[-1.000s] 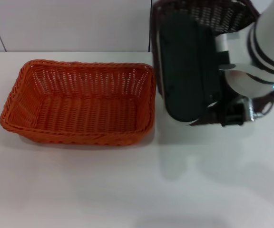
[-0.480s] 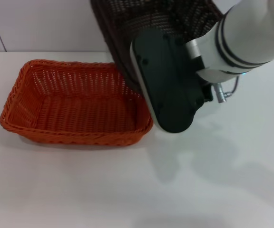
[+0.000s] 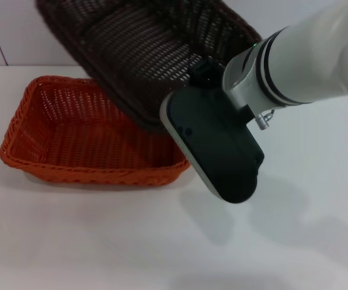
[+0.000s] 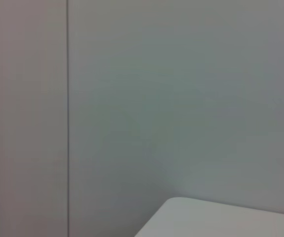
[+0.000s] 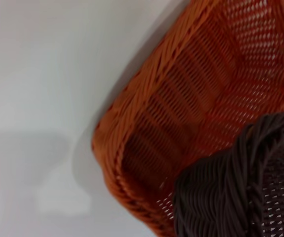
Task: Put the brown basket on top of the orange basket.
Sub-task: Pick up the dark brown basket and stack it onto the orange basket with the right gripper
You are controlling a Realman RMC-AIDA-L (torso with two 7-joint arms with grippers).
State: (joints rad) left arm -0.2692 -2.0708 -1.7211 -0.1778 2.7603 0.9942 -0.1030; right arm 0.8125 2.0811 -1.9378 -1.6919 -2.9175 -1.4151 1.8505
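The right hand grips the brown basket by its rim, holding it tilted above the orange basket, probably for stacking.

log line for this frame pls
phase: carry | right gripper: holds brown basket, tilted, in the air above orange basket | orange basket: on table | left arm: not visible | stacked: not yet
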